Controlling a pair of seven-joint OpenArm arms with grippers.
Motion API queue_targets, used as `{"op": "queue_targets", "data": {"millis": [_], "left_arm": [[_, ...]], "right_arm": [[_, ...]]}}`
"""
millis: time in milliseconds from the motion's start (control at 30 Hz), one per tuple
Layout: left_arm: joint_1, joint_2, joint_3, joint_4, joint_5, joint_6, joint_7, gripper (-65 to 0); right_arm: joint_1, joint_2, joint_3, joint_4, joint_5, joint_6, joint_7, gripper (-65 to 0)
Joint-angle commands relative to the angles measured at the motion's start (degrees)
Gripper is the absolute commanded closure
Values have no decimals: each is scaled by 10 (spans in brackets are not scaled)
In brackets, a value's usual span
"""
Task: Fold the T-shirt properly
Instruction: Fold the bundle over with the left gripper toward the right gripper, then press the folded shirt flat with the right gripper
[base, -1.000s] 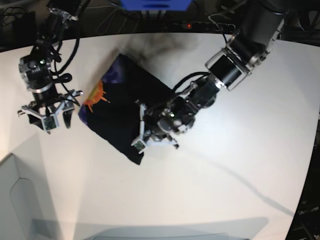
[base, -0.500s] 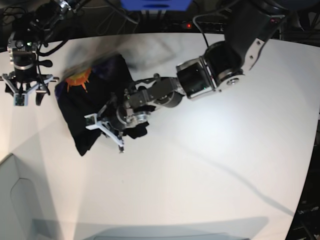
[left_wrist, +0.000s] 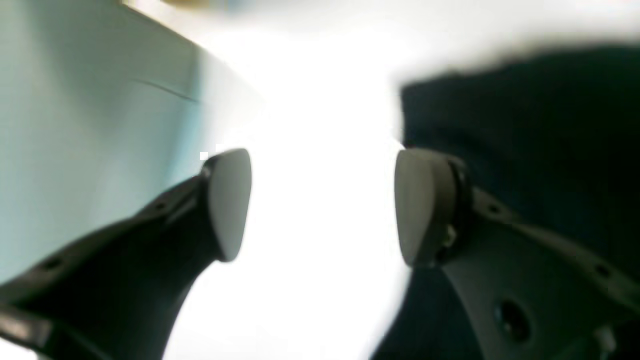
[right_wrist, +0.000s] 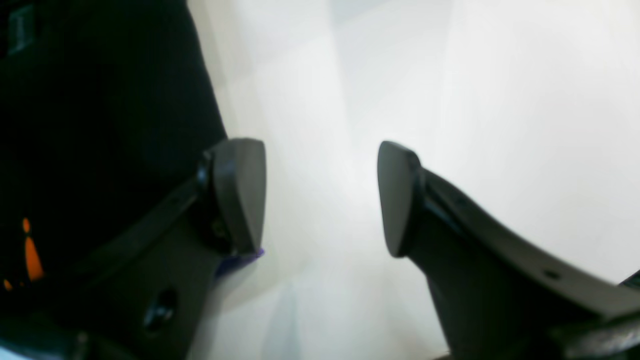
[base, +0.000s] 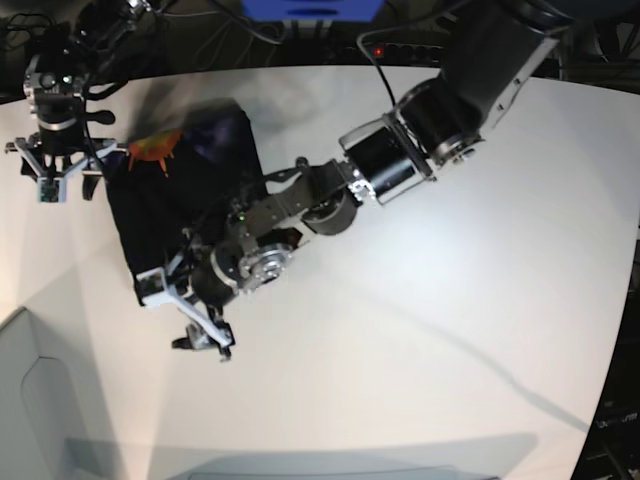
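You had a white counter (base: 430, 330) with a rounded far edge filling most of the base view, brightly lit, with a long thin shadow running diagonally across its right part. At its near left corner a pale grey panel (base: 40, 410) lay against the surface, and the left wrist view showed the same pale panel (left_wrist: 90, 115) at its left. Behind the counter, a blue box (base: 310, 9) sat at the top edge, with dark cables (base: 230, 40) tangled beside it. You also had a small red light (base: 377, 50) glowing on a dark strip just right of the box.
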Motion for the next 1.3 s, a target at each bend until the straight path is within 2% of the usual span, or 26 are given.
{"op": "queue_targets", "data": {"millis": [0, 100, 233, 333, 433, 600, 700, 833, 967, 1033, 1133, 1267], "left_arm": [[-6, -7, -23, 28, 10, 9, -6, -428], [18, -36, -92, 87, 18, 9, -6, -428], [78, -105, -192, 163, 18, 10, -6, -428], [143, -149, -286, 211, 17, 11, -6, -428], [219, -174, -396, 244, 16, 8, -6, -428], [332, -179, -573, 265, 16, 7, -6, -428], [375, -177, -640, 266, 15, 7, -6, -428], [415, -177, -688, 266, 2, 7, -6, -428], [440, -179, -724, 289, -70, 7, -6, -428], [453, -179, -741, 305, -103, 7, 2, -428], [462, -179, -758, 338, -152, 7, 55, -427], [472, -175, -784, 380, -218, 7, 128, -426]], "right_arm": [[4, 4, -1, 9, 6, 8, 11, -358], [21, 5, -6, 0, 6, 8, 11, -358], [30, 7, -17, -55, 6, 8, 17, -358], [31, 12, -28, -86, 6, 8, 17, -358], [25, 12, -45, -99, 6, 8, 17, -358], [-11, -5, -76, -95, 8, 8, 17, -358], [-31, -10, -94, -96, 8, 8, 17, -358], [-47, -10, -106, -95, 8, 8, 17, -358], [-49, -10, -94, -76, 9, 8, 17, -358], [-49, -10, -77, -45, 28, 8, 17, -358], [-50, -10, -61, 2, 83, 8, 17, -358], [-60, -10, -76, 17, 133, 8, 15, -340]]}}
